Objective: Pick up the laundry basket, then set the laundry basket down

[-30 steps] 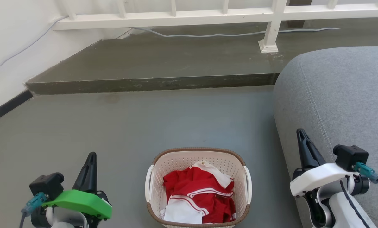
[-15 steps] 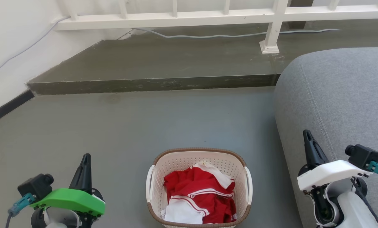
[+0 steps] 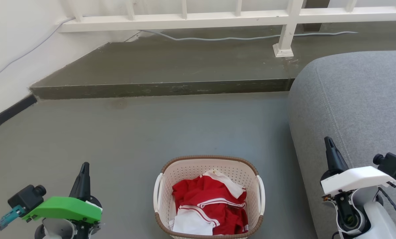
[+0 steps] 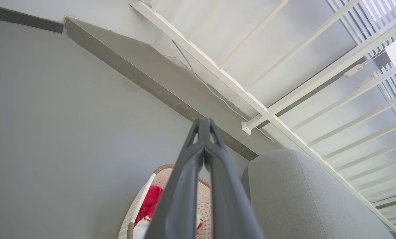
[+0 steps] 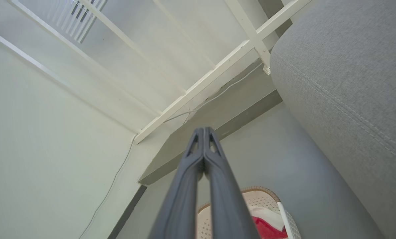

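Observation:
The laundry basket [image 3: 166, 196] stands on the grey floor at the bottom centre of the head view, cream-white and perforated, with a brown rim and white side handles. Red and white clothes [image 3: 209, 202] lie inside it. My left gripper [image 3: 84, 167] is at the lower left, well clear of the basket's left handle, its fingers pressed together and holding nothing. My right gripper [image 3: 328, 142] is at the lower right in front of the sofa, also shut and empty. The left wrist view shows the basket [image 4: 158, 176] behind my shut left gripper [image 4: 204, 123]; the right wrist view shows the basket [image 5: 261, 197] behind my right gripper [image 5: 203, 132].
A grey sofa [image 3: 357, 99] fills the right side, close to the basket. A raised concrete step [image 3: 158, 88] crosses ahead, with a white railing [image 3: 218, 15] and a cable [image 3: 224, 38] on it. A white wall with a dark skirting [image 3: 9, 113] is at the left.
Both grippers have drawn outward and lower in the head view, away from the basket. The head view has shifted slightly. The basket has stayed where it was.

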